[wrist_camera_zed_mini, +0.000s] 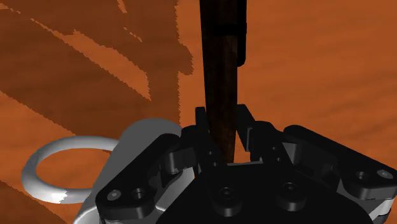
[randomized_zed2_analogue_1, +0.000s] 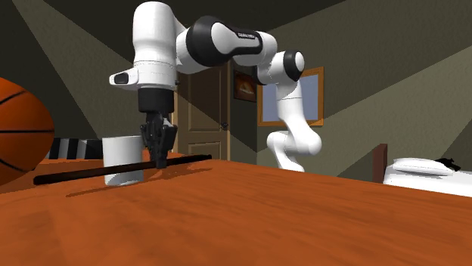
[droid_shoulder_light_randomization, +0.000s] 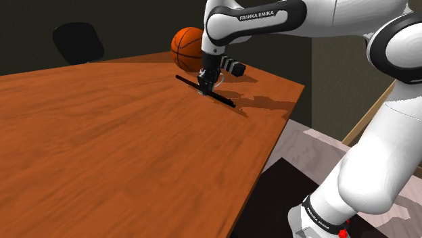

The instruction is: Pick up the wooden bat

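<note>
Wood, dark brown and nearly black, made up the long thin bat (droid_shoulder_light_randomization: 221, 101) (randomized_zed2_analogue_1: 83, 174) (wrist_camera_zed_mini: 221, 76), which stretched low over the far part of the reddish-brown wooden table (droid_shoulder_light_randomization: 101, 149) (randomized_zed2_analogue_1: 249, 219) (wrist_camera_zed_mini: 318, 63). Whether it rested on the surface or hung just clear of it could not be told. The all-black two-finger gripper (droid_shoulder_light_randomization: 205, 84) (randomized_zed2_analogue_1: 159, 159) (wrist_camera_zed_mini: 222, 118) came straight down on it, and in the wrist view its fingers (wrist_camera_zed_mini: 202, 122) were clamped on the shaft from both sides. A darker band wrapped the bat further out from the claw.

Just beside the gripper stood a plain white mug (randomized_zed2_analogue_1: 122, 160) (wrist_camera_zed_mini: 63, 167), its handle seen from above in the wrist view as a pale ring. An orange basketball with black seams (droid_shoulder_light_randomization: 188, 49) (randomized_zed2_analogue_1: 19, 128) sat near it on the table, and a black-and-white striped object (droid_shoulder_light_randomization: 234, 67) (randomized_zed2_analogue_1: 76, 147) lay close to the ball. Beyond the table's far edge stood a dark chair (droid_shoulder_light_randomization: 78, 42).
</note>
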Tool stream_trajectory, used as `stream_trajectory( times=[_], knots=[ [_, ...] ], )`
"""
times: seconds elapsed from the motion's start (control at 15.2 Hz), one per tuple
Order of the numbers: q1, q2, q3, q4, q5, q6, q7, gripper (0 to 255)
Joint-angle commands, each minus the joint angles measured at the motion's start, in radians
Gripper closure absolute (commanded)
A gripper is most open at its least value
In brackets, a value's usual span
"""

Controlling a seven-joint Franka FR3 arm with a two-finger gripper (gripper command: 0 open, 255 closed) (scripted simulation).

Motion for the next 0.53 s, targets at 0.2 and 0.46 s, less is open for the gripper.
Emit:
stream_trajectory(
  times=[0.2,0.46],
  knots=[
    [0.000,-0.006,0.000,0.059,0.001,-0.065,-0.003,255],
    [0.000,-0.007,0.000,0.086,0.002,-0.093,-0.004,255]
  ],
)
